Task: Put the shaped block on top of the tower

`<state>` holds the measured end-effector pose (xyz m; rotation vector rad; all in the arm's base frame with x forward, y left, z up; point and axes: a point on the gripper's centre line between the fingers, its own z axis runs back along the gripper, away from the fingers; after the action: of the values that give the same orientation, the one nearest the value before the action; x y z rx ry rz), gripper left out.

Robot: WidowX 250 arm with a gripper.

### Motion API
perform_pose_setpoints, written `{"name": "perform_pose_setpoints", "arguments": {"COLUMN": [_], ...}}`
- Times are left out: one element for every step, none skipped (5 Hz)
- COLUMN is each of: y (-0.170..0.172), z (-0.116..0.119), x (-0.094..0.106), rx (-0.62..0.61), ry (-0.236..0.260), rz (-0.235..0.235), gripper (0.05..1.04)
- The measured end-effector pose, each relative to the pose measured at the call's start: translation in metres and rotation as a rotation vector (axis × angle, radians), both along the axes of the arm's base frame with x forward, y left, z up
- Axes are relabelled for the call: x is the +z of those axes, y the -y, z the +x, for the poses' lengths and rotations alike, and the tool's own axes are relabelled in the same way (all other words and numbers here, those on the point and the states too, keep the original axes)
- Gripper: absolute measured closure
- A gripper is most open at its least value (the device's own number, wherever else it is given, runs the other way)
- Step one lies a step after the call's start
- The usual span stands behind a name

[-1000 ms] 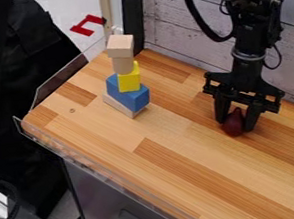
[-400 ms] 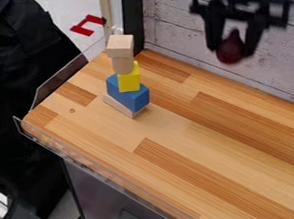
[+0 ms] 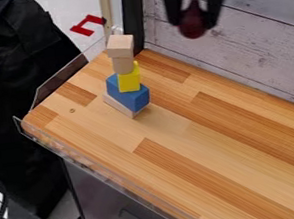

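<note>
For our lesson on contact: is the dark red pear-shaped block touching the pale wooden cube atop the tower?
Apart. The camera view shows the dark post and pale wall planks between the red block and the cube.

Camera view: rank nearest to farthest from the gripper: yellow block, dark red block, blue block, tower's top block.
1. Dark red block: held in the gripper.
2. Top block: atop the tower, picture-left.
3. Yellow block: mid-tower.
4. Blue block: under yellow.
</note>
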<state>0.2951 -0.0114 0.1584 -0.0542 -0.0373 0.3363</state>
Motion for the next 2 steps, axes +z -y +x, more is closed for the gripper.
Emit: {"name": "perform_pose_setpoints", "arguments": {"y": [-0.027,-0.043], "z": [-0.004,-0.004], "x": [-0.002,-0.004], "rx": [0.086,0.107], "ry": [0.003,0.016], "rz": [0.002,-0.017], "gripper": [0.523,0.523]}}
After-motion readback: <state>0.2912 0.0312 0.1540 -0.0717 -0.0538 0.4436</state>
